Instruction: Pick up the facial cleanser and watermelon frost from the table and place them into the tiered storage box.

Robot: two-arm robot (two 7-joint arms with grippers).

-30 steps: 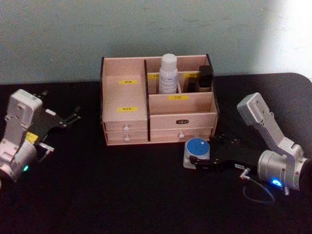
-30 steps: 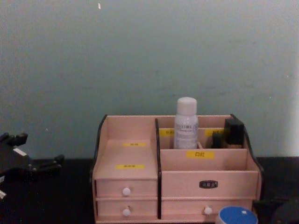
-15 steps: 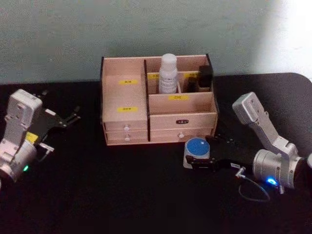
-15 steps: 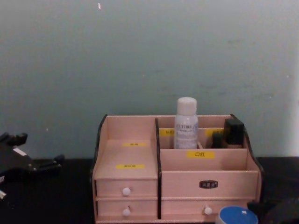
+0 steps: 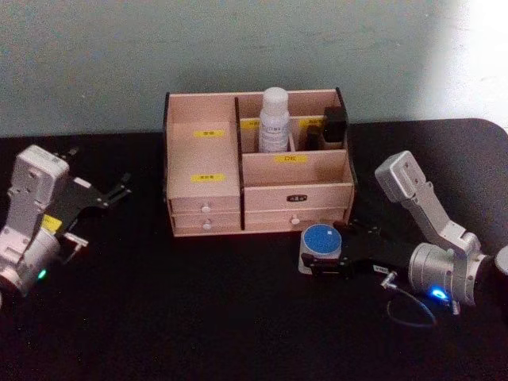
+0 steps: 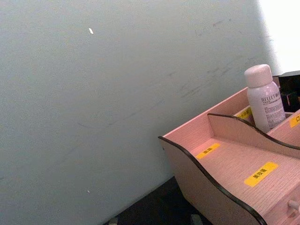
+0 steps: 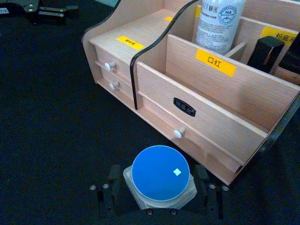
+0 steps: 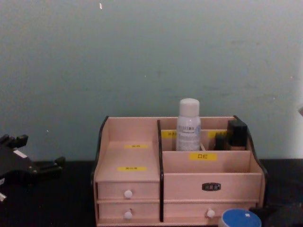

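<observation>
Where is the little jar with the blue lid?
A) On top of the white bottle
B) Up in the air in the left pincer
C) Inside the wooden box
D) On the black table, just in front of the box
D: the blue-lidded jar sits on the black table just in front of the tiered storage box, with the right pincer around it.
</observation>
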